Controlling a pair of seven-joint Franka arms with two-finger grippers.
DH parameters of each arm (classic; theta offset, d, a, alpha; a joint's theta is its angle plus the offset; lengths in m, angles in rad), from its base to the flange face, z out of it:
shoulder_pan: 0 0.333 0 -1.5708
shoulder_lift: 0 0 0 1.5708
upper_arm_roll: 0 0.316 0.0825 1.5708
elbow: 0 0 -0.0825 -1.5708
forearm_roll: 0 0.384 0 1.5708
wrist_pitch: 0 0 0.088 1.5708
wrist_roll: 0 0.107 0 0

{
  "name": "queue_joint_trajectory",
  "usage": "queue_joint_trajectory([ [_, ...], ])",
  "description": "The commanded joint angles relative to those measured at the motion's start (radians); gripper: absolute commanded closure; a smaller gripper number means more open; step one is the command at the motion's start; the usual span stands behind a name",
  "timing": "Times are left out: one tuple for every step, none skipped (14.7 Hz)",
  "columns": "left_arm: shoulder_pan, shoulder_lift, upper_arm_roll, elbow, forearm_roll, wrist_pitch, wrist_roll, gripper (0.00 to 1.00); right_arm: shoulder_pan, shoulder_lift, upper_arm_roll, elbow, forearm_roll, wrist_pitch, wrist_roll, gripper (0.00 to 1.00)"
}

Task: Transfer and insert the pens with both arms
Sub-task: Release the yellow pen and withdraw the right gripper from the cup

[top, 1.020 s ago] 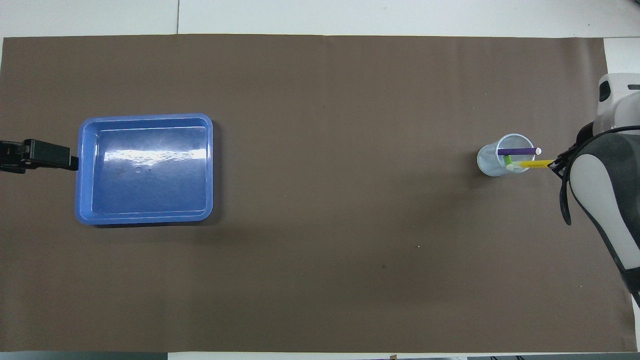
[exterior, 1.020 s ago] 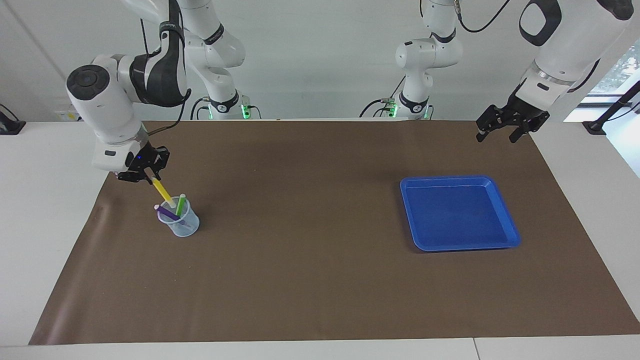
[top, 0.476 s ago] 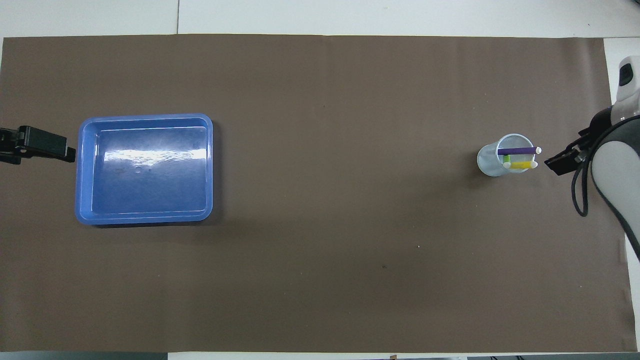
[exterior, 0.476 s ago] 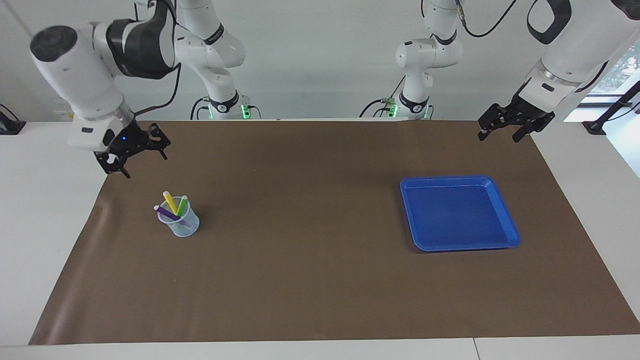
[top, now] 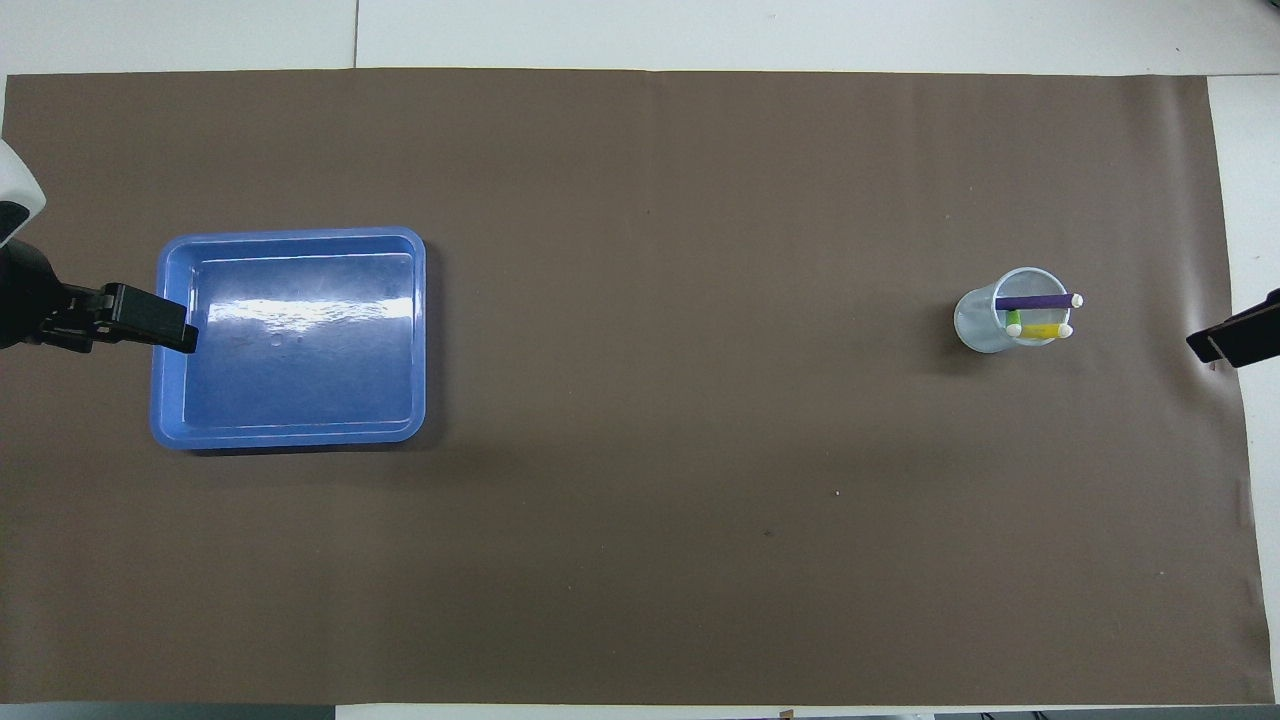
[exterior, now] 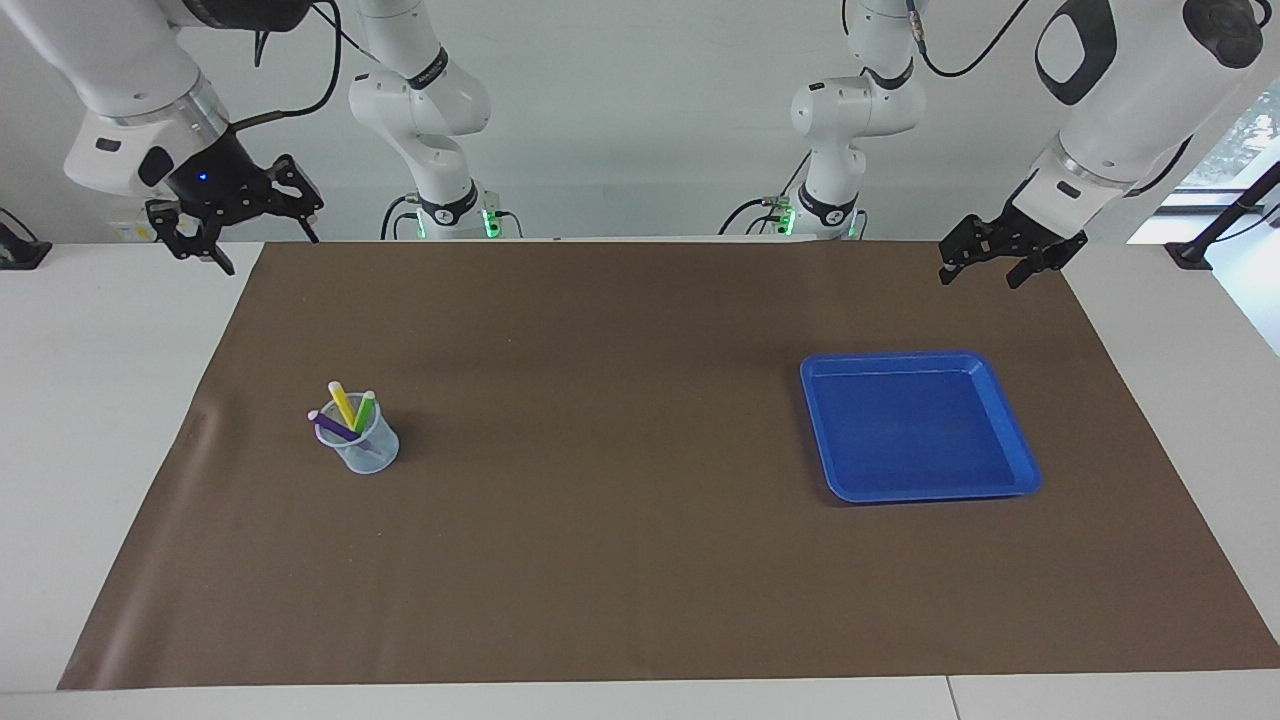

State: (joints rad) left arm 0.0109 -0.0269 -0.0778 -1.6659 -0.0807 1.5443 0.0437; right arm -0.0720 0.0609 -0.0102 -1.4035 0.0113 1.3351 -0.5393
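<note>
The three pens stand in a clear cup [exterior: 367, 452] on the brown mat at the right arm's end: yellow pen [exterior: 341, 401], green pen [exterior: 364, 409], purple pen [exterior: 330, 425]. From overhead the purple pen [top: 1035, 301], yellow pen [top: 1045, 331] and green pen [top: 1014, 320] lean in the cup [top: 975, 325]. My right gripper [exterior: 255, 240] is open and empty, raised over the mat's right edge, well apart from the cup; its tip shows overhead [top: 1235, 340]. My left gripper [exterior: 980, 278] is open and empty, up in the air at the left arm's end; it shows overhead [top: 150, 325].
An empty blue tray [exterior: 1010, 440] lies on the mat toward the left arm's end; it also shows overhead [top: 290, 435]. The brown mat [exterior: 620, 420] covers most of the white table.
My right gripper let go of the yellow pen, which now stands in the cup, then rose and drew back toward the mat's right edge. My left gripper shifted slightly.
</note>
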Motion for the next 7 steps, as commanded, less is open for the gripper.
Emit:
queue_joint_trajectory([
  [-0.014,-0.033,0.006,-0.038,0.036,0.022,0.004,0.0,-0.015,-0.001,0.006,-0.005,-0.005,-0.007,0.013,0.0],
  [-0.017,-0.033,0.006,-0.038,0.036,0.026,0.004,0.0,-0.025,-0.001,0.001,-0.006,-0.01,-0.002,0.013,0.0],
  [-0.016,-0.033,0.006,-0.035,0.036,0.028,0.004,0.0,-0.035,0.0,0.001,-0.003,-0.011,0.01,0.015,0.0],
  [-0.016,-0.033,0.006,-0.034,0.036,0.028,0.002,0.0,-0.034,0.0,0.001,-0.003,-0.011,0.033,0.022,0.0],
  [-0.017,-0.033,0.006,-0.034,0.036,0.028,0.004,0.0,-0.028,0.002,0.002,-0.003,-0.01,0.041,0.041,0.0],
  [-0.017,-0.033,0.006,-0.034,0.036,0.028,0.004,0.0,-0.025,0.004,0.007,0.0,-0.007,0.045,0.068,0.0],
  [-0.016,-0.033,0.006,-0.034,0.035,0.028,0.002,0.0,-0.022,-0.001,0.013,0.001,-0.008,0.045,0.082,0.0],
])
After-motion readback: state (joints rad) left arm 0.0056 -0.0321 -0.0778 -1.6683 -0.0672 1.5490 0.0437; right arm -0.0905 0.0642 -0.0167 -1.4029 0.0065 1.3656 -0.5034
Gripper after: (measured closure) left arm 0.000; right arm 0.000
